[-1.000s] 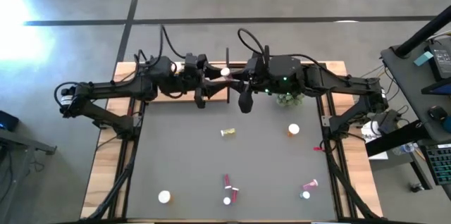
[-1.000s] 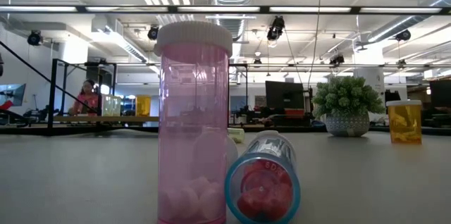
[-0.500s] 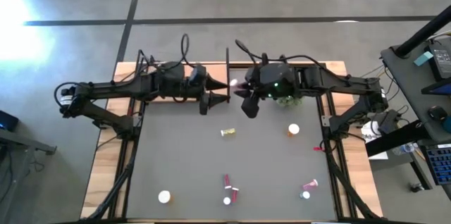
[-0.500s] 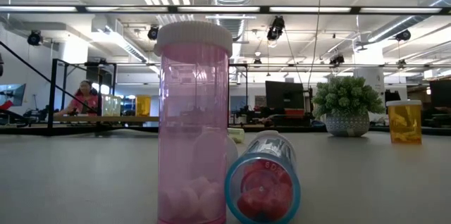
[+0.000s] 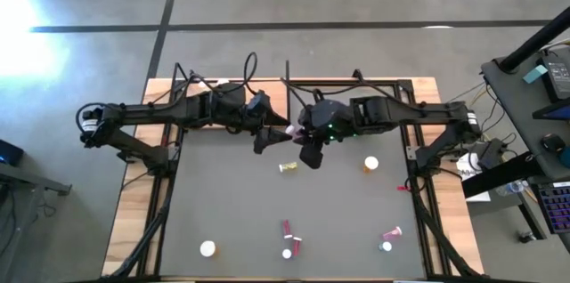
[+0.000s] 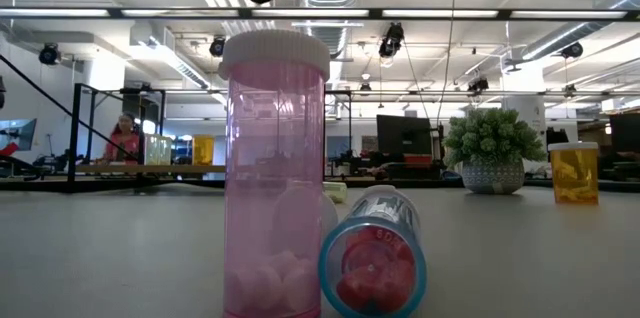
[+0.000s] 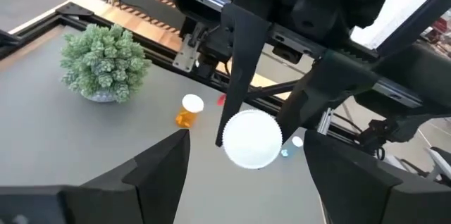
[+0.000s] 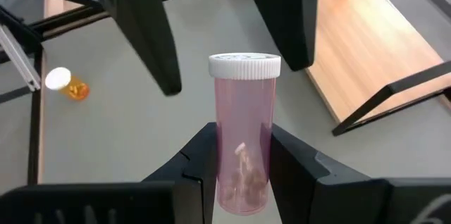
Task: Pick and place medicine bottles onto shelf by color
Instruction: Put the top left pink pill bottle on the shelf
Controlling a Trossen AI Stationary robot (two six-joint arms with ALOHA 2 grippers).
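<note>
High view: grippers meet over the mat's [image 5: 223,194] 12 o'clock edge; left gripper [image 5: 274,135] faces right gripper [image 5: 301,132]; yellowish bottle [image 5: 288,167] just below, orange bottle [image 5: 370,164] toward 3 o'clock.
Low view: pink bottle [image 6: 274,173] upright up front, touching a tipped red bottle [image 6: 373,264]; plant [image 6: 492,148] beyond.
Left wrist view: left fingers [image 7: 155,171] spread wide, empty, white cap between them.
Right wrist view: right fingers [image 8: 199,157] clamped on a pink pill bottle [image 8: 243,129]; shelf [image 8: 366,48] at 2 o'clock.

Both arms are matte black jointed links with looping black cables, a small green light glows on the right arm's wrist housing, and each pincer has flat, tapered dark fingers [image 7: 158,175].
</note>
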